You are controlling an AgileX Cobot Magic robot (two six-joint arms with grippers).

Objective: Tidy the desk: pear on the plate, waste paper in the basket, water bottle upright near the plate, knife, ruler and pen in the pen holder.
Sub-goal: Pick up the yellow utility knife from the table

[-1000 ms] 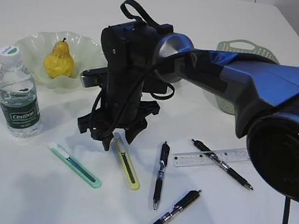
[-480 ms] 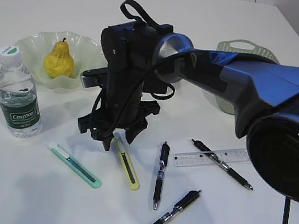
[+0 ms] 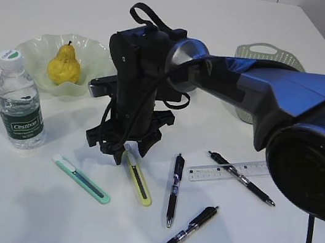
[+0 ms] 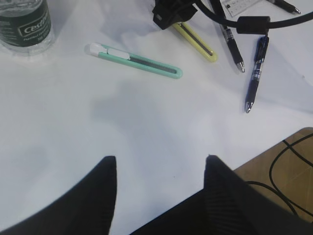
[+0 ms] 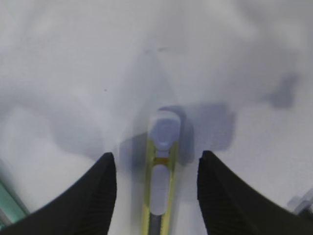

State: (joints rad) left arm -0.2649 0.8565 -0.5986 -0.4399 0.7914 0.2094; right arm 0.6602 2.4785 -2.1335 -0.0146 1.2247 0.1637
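The right gripper [image 5: 156,181] is held open and empty over the white end of the yellow utility knife [image 3: 138,178], which lies flat on the desk [image 3: 23,210]. The jaws should be lowered astride the handle, centred, then closed.

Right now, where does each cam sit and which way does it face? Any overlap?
Exterior: raised at the desk's near edge, slanting down across it; shows the right arm, its right gripper over the yellow knife.
Left wrist: low on the left arm, facing across the desk at the green knife; the open left gripper fingers at bottom.
Right wrist: looking straight down at the yellow knife between the open right gripper fingers.
Shared: all three see the yellow knife; exterior and left wrist also share the green knife, pens and water bottle.
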